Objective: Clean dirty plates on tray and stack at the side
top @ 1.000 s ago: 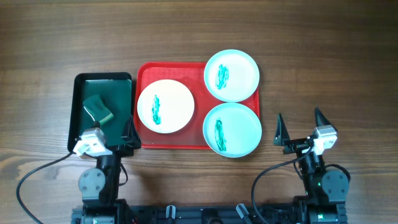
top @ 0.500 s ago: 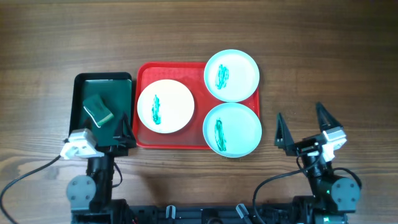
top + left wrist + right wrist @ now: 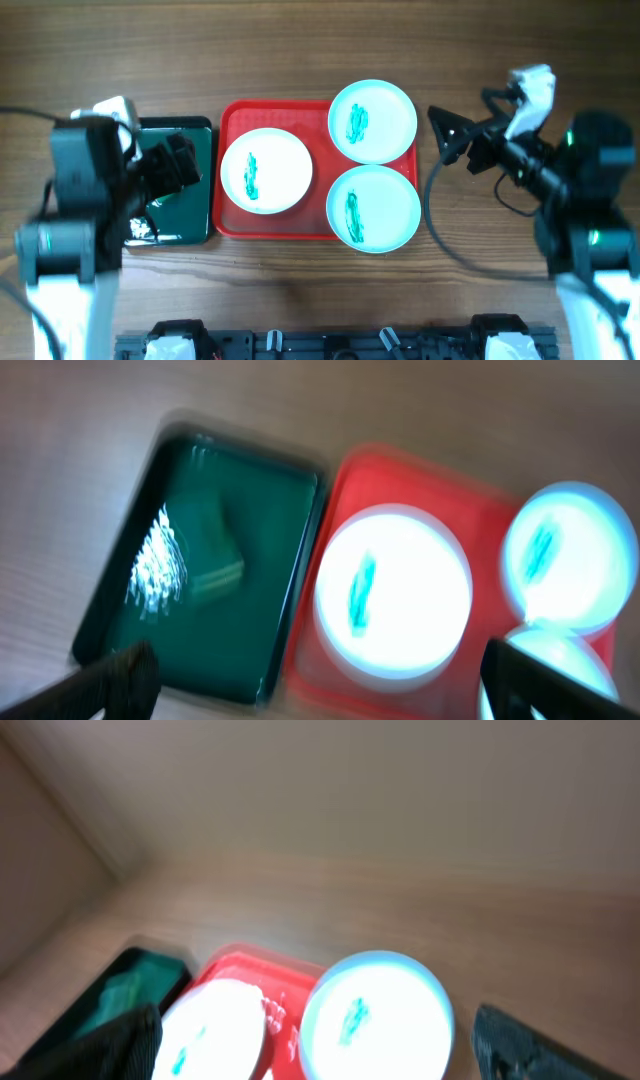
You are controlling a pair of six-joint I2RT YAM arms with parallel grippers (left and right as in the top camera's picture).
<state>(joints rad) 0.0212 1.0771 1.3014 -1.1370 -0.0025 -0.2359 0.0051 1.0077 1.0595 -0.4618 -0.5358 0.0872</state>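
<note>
Farthest left on the brown wood-grain counter [image 3: 300,50] lies a narrow dark green tray [image 3: 196,205] with a black rim, glossy enough to throw a glare. The left hand [image 3: 318,660] hovers over it, its two fingers spread wide and holding nothing.

Next comes the large red plastic tray [image 3: 228,112], rectangular, round-cornered and low-rimmed. The round white plate [image 3: 266,170] lies flat in its left half. On its right side the far aqua plate [image 3: 372,121] overhangs the top right corner, and the near aqua plate [image 3: 372,207], just beside it, overhangs the lower rim. All three are shallow and smooth, each with a dark green streak [image 3: 252,177] in the middle.

Right of the tray the right hand [image 3: 320,1035] hangs in the air, its fingers likewise parted and empty.

The plates look stiff, thin and light, with a slick face; whether they are brittle I cannot tell. The raised rim seems the best place to pinch. The overhanging edges of the aqua pair should let a finger slip underneath.
</note>
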